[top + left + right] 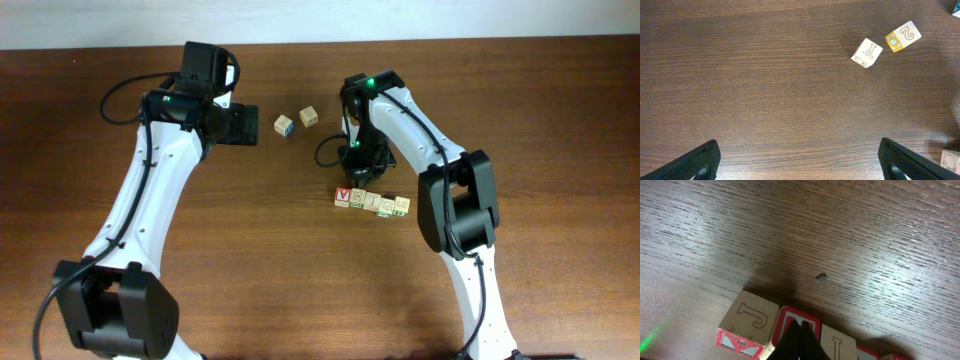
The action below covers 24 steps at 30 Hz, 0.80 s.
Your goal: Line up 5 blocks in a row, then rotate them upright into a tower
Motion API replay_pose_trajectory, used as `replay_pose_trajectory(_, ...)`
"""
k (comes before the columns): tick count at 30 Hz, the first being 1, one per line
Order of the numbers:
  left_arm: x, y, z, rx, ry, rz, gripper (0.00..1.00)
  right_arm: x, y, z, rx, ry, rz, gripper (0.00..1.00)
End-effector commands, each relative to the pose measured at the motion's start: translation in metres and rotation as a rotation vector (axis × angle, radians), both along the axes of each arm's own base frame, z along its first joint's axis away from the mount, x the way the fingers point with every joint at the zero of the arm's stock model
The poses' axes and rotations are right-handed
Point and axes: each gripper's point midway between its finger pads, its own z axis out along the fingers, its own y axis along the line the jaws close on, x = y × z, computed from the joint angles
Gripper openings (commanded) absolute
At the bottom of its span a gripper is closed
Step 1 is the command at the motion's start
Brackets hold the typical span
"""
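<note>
The blocks (372,203) lie in a short row right of centre, with a red-and-white letter cube (343,197) at its left end. My right gripper (366,183) is shut, just behind the row. In the right wrist view its closed tips (800,330) rest over a red-framed block (812,322). That block sits between a J block (750,316) and another lettered block (838,345). I cannot tell whether the tips touch it. My left gripper (247,126) hangs open at the back left, and in its own view (800,170) it holds nothing.
Two loose cubes (285,125) (309,117) lie at the back, right of the left gripper. In the left wrist view these are a Y cube (866,53) and a 2 cube (903,36). Another cube's corner (951,161) shows at the lower right.
</note>
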Motion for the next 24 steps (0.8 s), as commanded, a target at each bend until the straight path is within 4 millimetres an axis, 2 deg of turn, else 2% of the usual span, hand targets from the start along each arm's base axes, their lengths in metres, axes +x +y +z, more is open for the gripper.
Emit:
replay_pose_trajectory(1,0.004,0.003,0.004,-0.004,-0.013,0.024,0.99,-0.001,0.006,0.014,0.029,-0.024,0.015,0.04)
replay_pose_trajectory(9,0.004,0.003,0.004,-0.004,-0.013,0.024,0.99,0.001,0.006,0.014,0.03,-0.029,0.014,0.04)
replay_pose_trajectory(13,0.004,0.003,0.004,-0.004,-0.013,0.024,0.99,0.015,0.004,0.028,0.047,-0.077,-0.011,0.04)
replay_pose_trajectory(17,0.004,0.003,0.004,-0.004,-0.013,0.024,0.99,0.035,0.0,0.067,0.084,-0.186,-0.045,0.04)
replay_pose_trajectory(20,0.004,0.003,0.004,-0.004,-0.013,0.024,0.99,0.043,-0.006,0.11,0.112,-0.282,-0.07,0.04)
replay_pose_trajectory(22,0.004,0.003,0.004,-0.004,-0.013,0.024,0.99,0.038,-0.017,0.142,0.098,-0.335,-0.096,0.04)
replay_pose_trajectory(24,0.004,0.003,0.004,-0.004,-0.013,0.024,0.99,0.026,-0.027,0.171,0.1,-0.364,-0.109,0.04)
